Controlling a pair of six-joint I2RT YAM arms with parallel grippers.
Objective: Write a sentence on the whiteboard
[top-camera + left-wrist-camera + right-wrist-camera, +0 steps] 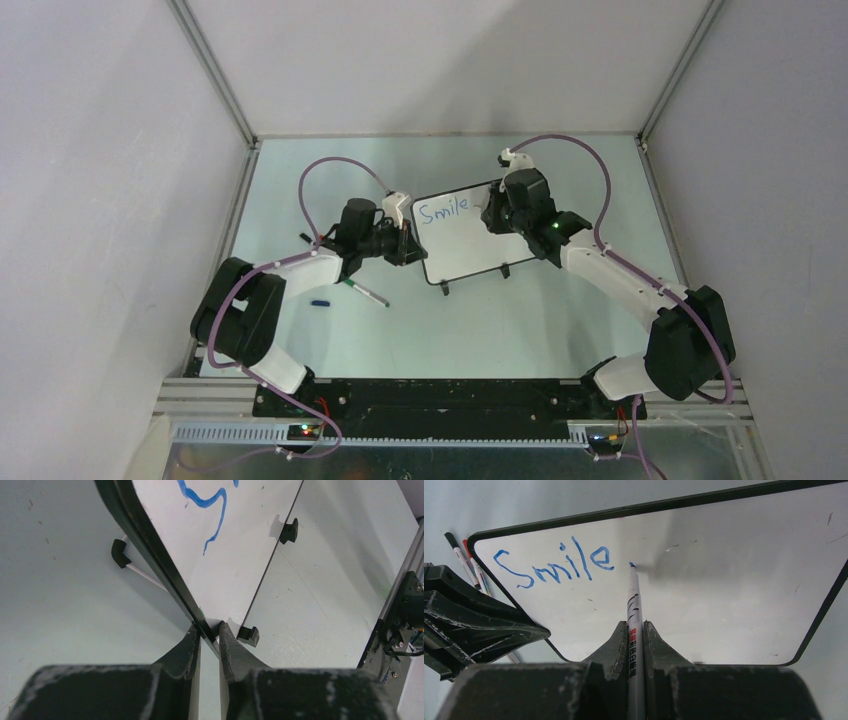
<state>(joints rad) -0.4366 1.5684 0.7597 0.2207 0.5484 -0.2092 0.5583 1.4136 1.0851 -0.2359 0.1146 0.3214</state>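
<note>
The whiteboard [470,248] sits mid-worktop [560,310], between the two hands, with its two black feet toward the near side. The left hand [404,243] is clamped on the board's left frame edge, fingers [187,647] pinching the black rim. The right hand [496,214] is closed on a marker [633,600] whose tip touches the white surface just right of the writing. The sentence [554,566] reads only "Smile", in blue, along the board's top left. Spare pens [468,566] lie on the worktop beyond the left edge, and a small blue cap [320,301] lies near the left arm.
</note>
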